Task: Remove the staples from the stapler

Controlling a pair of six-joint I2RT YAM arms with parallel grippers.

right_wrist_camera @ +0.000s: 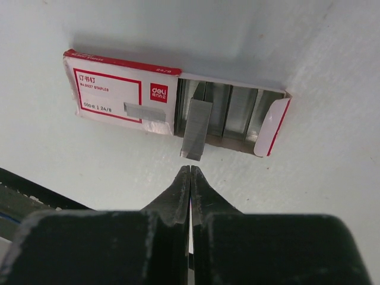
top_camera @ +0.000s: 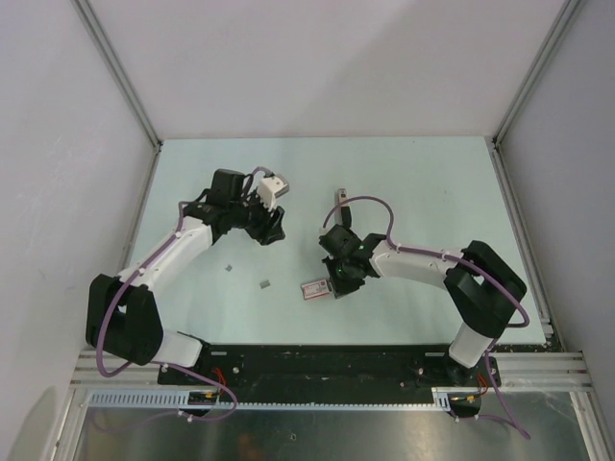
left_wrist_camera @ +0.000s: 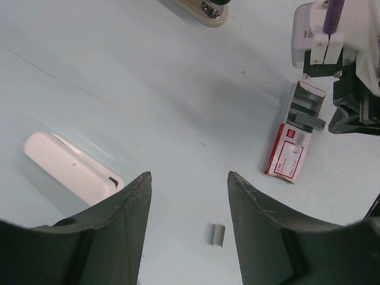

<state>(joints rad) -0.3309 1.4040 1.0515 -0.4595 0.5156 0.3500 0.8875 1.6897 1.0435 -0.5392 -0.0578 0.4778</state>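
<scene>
Top external: left gripper [top_camera: 269,233] hangs over centre-left of the table [top_camera: 432,182]. The right gripper [top_camera: 334,282] is at centre, tip by the staple box [top_camera: 313,288]. Two loose grey bits of staples [top_camera: 264,284] lie btwn the arms, lower centre-left. The beige-and-metal stapler [top_camera: 338,198] sits just above the right gripper in frame.

Left wrist: left gripper [left_wrist_camera: 189,178] is released, fingers spread, nothing held. A short strip of staples [left_wrist_camera: 217,234] lies on the table in the gap, bottom centre. A white, oblong thing lies flat at lower left, just beside the finger [left_wrist_camera: 107,231] on that side; touching or not, can't tell. Staple box [left_wrist_camera: 294,148] is at right, flap end open.

Right wrist: right gripper [right_wrist_camera: 190,172] is clenched, fingers meeting, nothing btwn them. Its tip sits just below a strip of staples [right_wrist_camera: 196,127] poking out of the open staple box [right_wrist_camera: 119,95], centre frame – contact unclear.
</scene>
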